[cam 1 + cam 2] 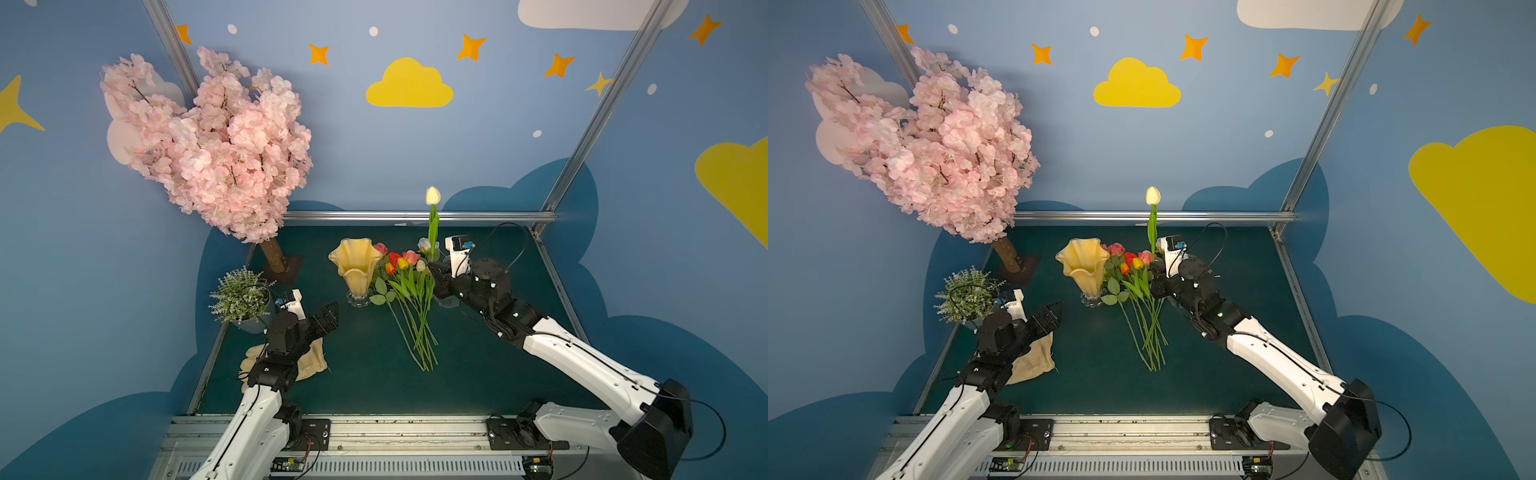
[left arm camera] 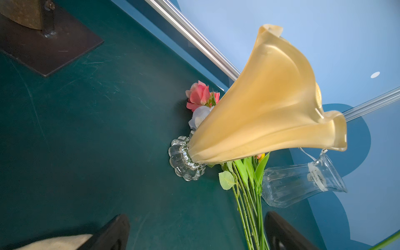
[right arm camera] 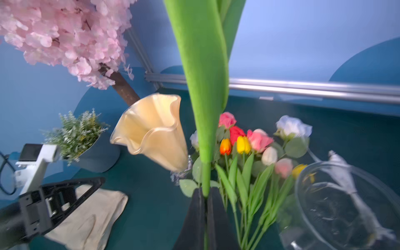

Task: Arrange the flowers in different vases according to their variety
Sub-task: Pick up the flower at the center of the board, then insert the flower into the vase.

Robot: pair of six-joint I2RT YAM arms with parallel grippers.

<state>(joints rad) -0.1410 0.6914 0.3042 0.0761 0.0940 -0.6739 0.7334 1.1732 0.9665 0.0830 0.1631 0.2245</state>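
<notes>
Right arm outstretched, right gripper (image 3: 205, 193) tight on an upright cream tulip (image 1: 433, 195); left arm low, left gripper (image 2: 198, 227) wide apart.

The dark green table (image 1: 365, 386) bears an amber vase (image 1: 355, 266) and loose flowers (image 1: 409, 299) mid-frame, a cloth (image 1: 312, 362) and potted plant (image 1: 240, 296) at left.

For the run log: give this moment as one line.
right end effector: shut on cream tulip, upright | left end effector: open, empty | amber vase: empty | other flowers: on table
</notes>
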